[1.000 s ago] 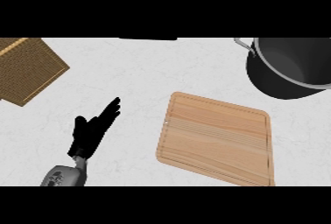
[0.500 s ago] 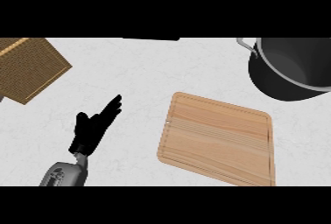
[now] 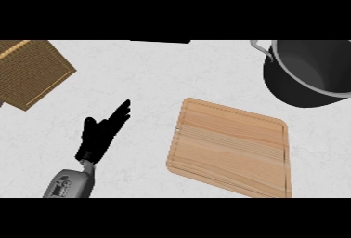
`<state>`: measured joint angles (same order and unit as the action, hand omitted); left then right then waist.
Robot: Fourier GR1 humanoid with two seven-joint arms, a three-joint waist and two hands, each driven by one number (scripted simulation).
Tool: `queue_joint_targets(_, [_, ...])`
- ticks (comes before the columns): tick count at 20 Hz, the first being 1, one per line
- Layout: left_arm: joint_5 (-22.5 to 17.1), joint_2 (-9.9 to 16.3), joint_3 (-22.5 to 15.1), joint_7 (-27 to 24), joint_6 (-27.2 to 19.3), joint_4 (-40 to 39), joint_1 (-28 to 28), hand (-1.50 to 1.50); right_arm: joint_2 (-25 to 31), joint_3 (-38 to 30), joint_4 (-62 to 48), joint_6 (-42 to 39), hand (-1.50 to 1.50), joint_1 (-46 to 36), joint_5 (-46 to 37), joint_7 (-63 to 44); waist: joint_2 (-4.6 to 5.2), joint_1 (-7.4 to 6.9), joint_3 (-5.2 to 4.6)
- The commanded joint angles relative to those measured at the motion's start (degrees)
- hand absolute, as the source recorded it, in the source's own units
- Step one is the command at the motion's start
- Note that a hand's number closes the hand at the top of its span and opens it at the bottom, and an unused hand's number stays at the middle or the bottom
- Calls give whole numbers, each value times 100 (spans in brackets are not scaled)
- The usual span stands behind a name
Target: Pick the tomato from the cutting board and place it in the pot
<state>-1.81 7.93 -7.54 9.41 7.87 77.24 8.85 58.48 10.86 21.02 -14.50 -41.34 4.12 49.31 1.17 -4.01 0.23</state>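
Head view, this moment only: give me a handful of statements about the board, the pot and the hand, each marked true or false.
1. A tomato lies on the cutting board. False: the board's top is bare, and no tomato shows anywhere in the view.
2. The pot stands at the upper right, beyond the board. True.
3. The left hand is open, left of the board and apart from it. True.
4. The right hand rests on the pot's rim. False: the right hand is not in view.
5. A woven mat lies at the upper left of the counter. True.
6. The pot sits on the board. False: it stands on the counter, off the board.
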Motion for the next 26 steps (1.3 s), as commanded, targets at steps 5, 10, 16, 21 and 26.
queue_joint_targets(5, [-12,42,198,-217,49,-340,172,0,-880,642,-256,579,150,-1293,-1078,-649,-10,79,-17])
queue_joint_targets(10, [39,131,80,-189,138,30,-194,0,-1292,994,-691,853,150,-1625,-1690,-738,-5,31,-11])
queue_joint_targets(16, [32,77,88,-164,151,-95,-49,0,-1626,1850,-830,2185,150,-2070,-2850,-1634,26,-17,-22])
queue_joint_targets(21, [109,-66,-11,-180,43,-52,-211,0,-2055,2235,-1507,1576,150,-2200,-3315,-2240,34,-19,-17])
queue_joint_targets(26, [89,50,124,-206,91,-148,-93,0,-2579,2520,-1996,878,-150,-2238,-3624,-3135,27,5,-17])
